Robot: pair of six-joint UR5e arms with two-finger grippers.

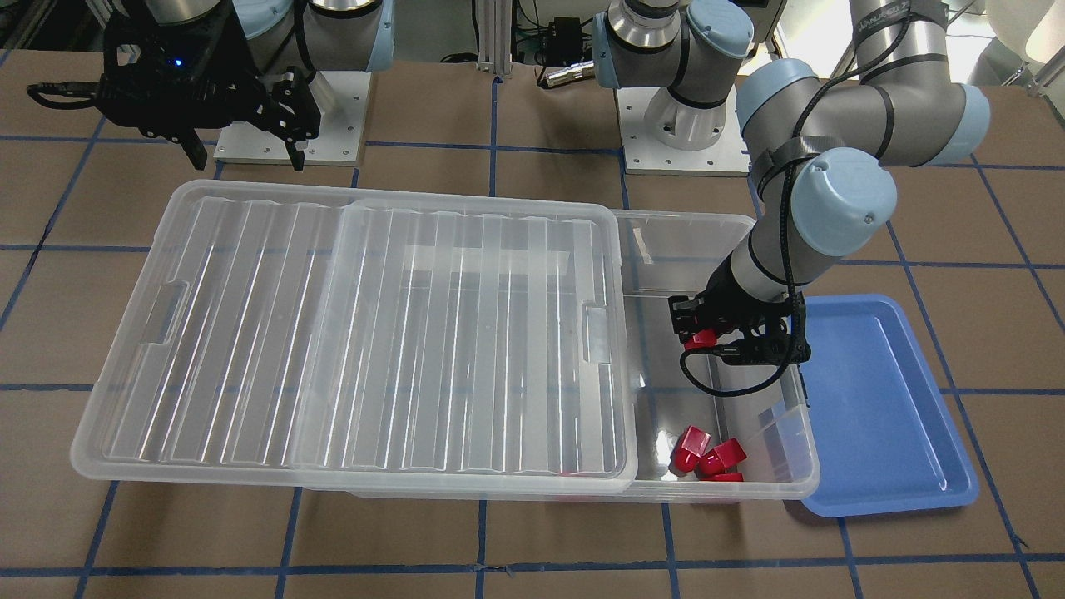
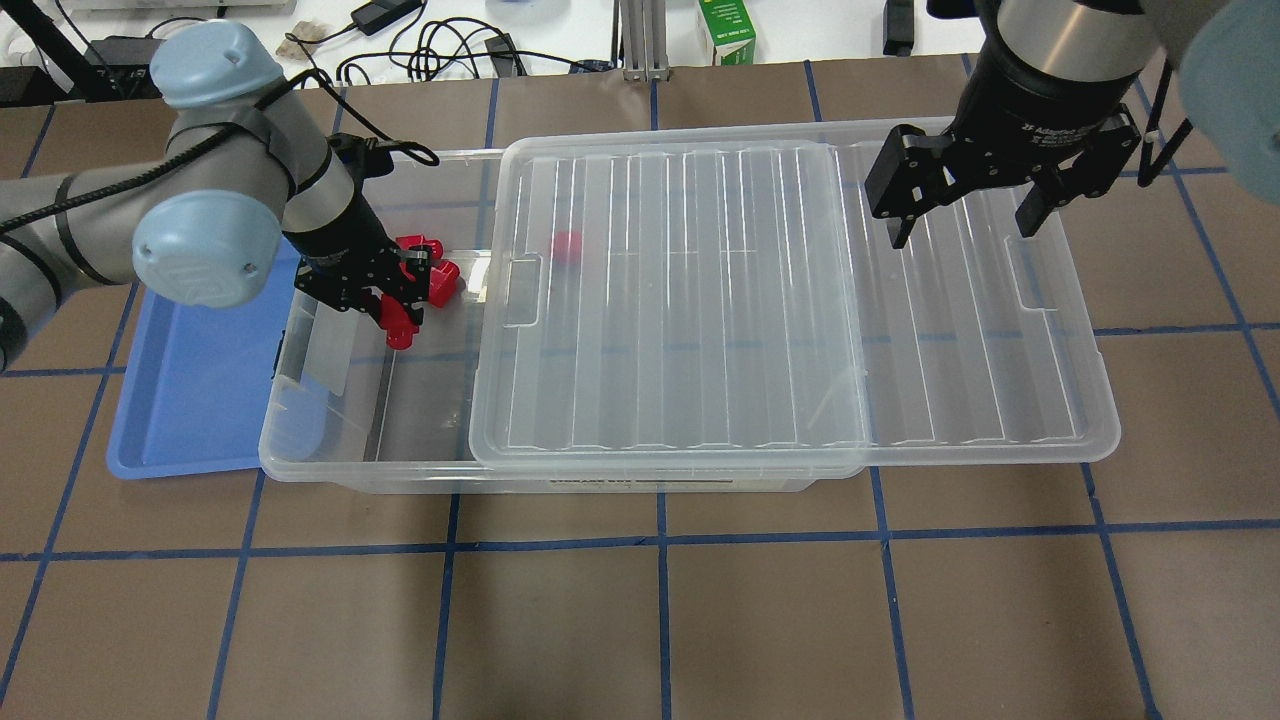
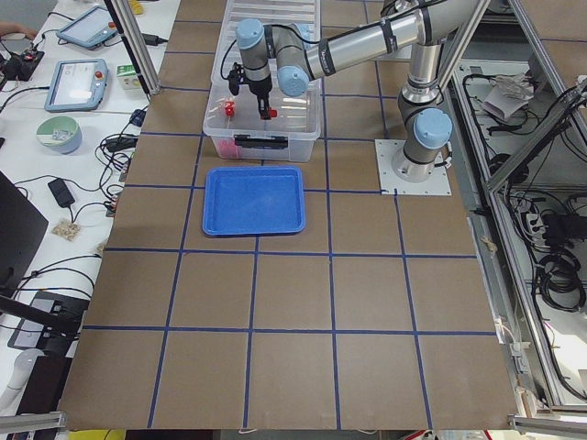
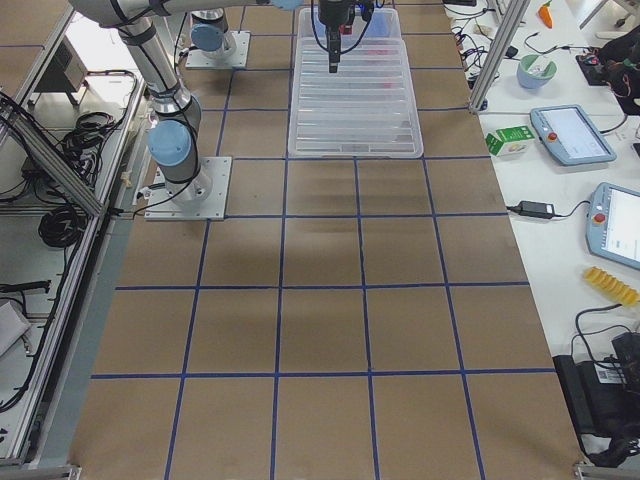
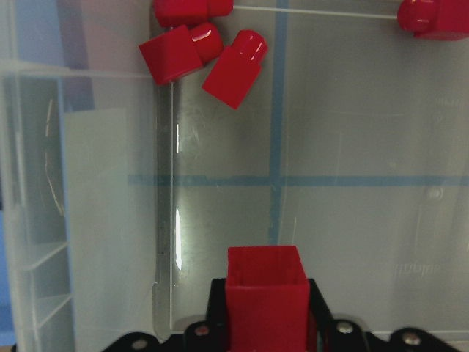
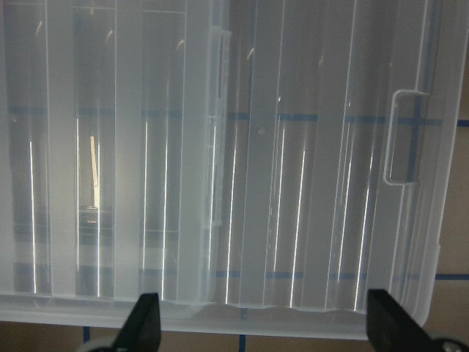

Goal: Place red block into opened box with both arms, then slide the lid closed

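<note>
My left gripper [image 2: 398, 318] hangs over the uncovered left end of the clear box [image 2: 330, 468] and is shut on a red block [image 5: 265, 297]. That block also shows at the fingertips in the front-facing view [image 1: 699, 339]. The ribbed clear lid [image 2: 700, 300] is slid toward my right, covering most of the box and overhanging its right end. My right gripper [image 2: 963, 228] hovers open and empty above the lid's right part, near its recessed tab [image 6: 401, 139].
Several loose red blocks [image 1: 705, 453] lie on the box floor at the far corner of the open end. One more red block [image 2: 568, 246] shows through the lid. A flat blue tray [image 2: 190, 400] lies against the box's left end.
</note>
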